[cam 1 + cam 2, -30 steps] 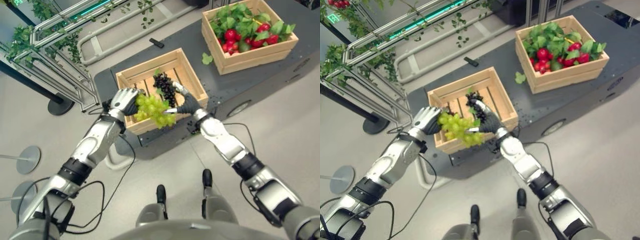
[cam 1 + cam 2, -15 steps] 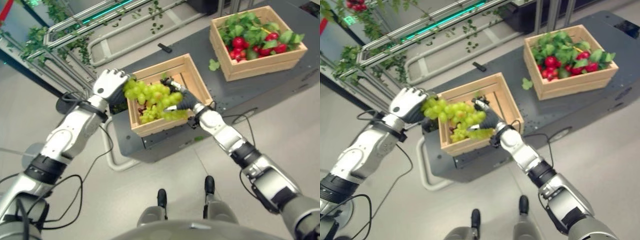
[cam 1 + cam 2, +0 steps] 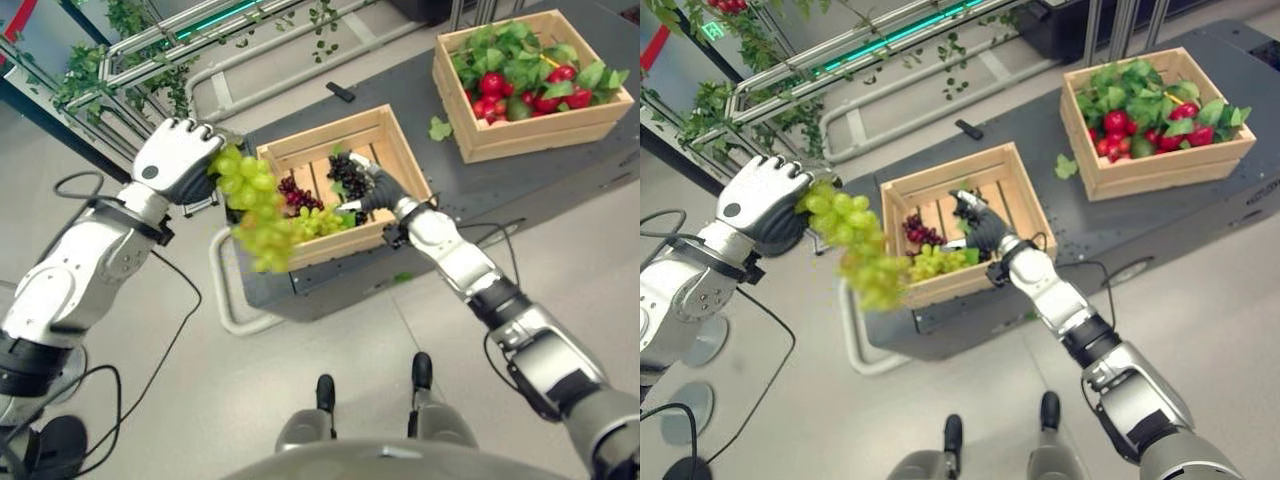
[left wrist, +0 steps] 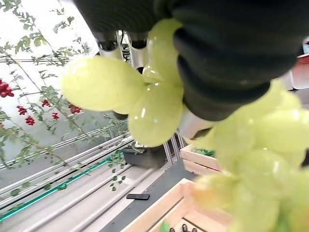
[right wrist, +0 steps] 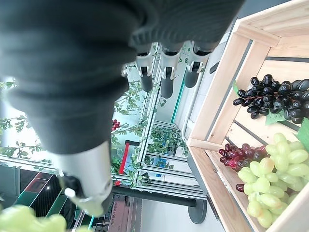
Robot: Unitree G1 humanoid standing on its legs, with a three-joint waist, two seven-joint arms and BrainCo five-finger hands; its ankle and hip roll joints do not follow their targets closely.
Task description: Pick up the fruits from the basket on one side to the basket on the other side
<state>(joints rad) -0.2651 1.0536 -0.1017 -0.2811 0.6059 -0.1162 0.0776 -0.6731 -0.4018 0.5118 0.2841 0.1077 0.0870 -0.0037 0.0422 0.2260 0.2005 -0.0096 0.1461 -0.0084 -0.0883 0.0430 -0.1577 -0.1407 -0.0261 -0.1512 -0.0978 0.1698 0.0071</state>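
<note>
Left hand (image 3: pixel 172 158) fingers clenched on green grape bunch (image 3: pixel 255 210), hanging below them clear of the near crate (image 3: pixel 395 150) — carried by its top; right hand (image 3: pixel 378 190) fingers loose, empty, above crate.

Pale grey floor (image 3: pixel 560 250) — metal railings (image 3: pixel 870 50) draped with leafy vines (image 3: pixel 90 70) behind.
</note>
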